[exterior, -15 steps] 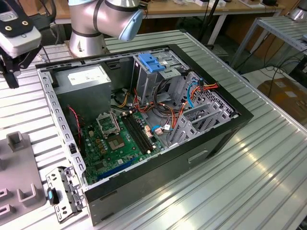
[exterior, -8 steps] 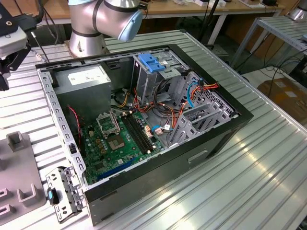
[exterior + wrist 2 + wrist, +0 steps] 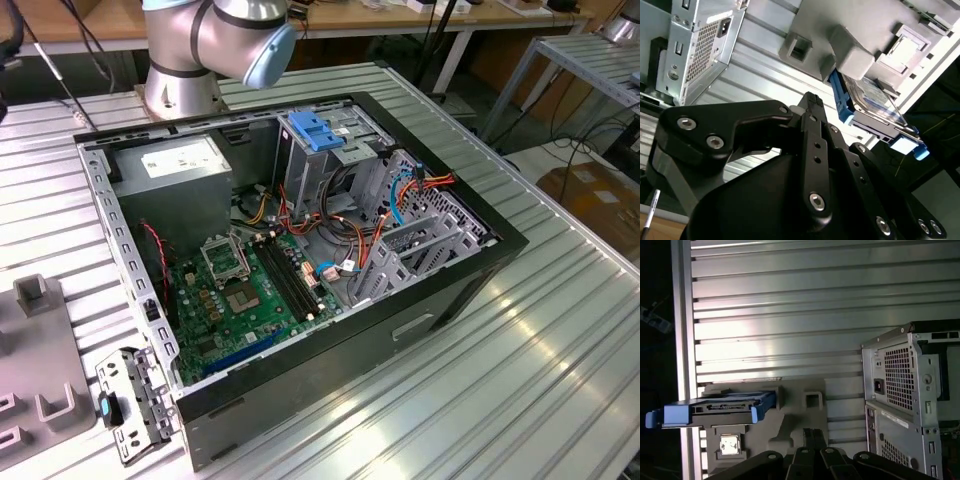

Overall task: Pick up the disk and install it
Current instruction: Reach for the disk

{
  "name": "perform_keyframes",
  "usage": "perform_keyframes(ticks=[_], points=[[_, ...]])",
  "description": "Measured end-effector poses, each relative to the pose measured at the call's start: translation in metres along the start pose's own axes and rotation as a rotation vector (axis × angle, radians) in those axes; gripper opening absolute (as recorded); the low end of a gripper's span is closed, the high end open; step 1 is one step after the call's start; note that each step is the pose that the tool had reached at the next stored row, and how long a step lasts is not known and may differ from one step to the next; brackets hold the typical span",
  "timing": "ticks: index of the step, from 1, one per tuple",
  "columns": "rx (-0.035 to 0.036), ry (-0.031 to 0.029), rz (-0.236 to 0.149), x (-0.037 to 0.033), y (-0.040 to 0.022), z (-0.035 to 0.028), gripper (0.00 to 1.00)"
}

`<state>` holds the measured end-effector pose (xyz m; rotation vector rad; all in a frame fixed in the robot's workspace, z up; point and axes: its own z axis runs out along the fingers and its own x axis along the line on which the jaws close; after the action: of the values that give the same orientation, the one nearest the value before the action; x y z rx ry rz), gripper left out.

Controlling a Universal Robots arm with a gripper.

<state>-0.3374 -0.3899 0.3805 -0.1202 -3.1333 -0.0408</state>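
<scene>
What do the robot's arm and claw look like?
The arm is made of fat, shiny silver tubes, with a round light-blue cap on one joint. The claw is black, built from flat jointed bars dotted with small silver screws.

Around the disk (image 3: pixel 715 407): open toward the camera in the first wrist view; grey holder (image 3: pixel 795 425) blocks pressed close along one face.
Strip of table (image 3: pixel 790 315) between holder and case (image 3: pixel 910 390): bare, ribbed, passable.
Inside the case: open from above; orange cables (image 3: pixel 352 232) strung across the middle.
At the drive cage (image 3: pixel 300 165): blue bracket (image 3: pixel 316 130) on top, cables just beside.
By the arm base (image 3: pixel 185 85): standing just beside the case's far wall.
</scene>
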Motion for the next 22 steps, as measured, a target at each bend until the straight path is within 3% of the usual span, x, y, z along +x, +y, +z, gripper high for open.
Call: perform_keyframes(ticks=[1, 6, 13, 19, 22], points=[[0.0, 0.001, 0.0, 0.0063, -0.0005, 0.0004, 0.11], [0.0007, 0.0095, 0.0, 0.019, -0.0002, 0.001, 0.11], [0.0012, 0.0162, 0.0, 0.04, 0.0021, 0.0029, 0.11], [0.0017, 0.0227, 0.001, 0.0707, 0.0035, 0.0059, 0.11], [0.0019, 0.0247, 0.001, 0.0806, 0.0042, 0.0069, 0.11]])
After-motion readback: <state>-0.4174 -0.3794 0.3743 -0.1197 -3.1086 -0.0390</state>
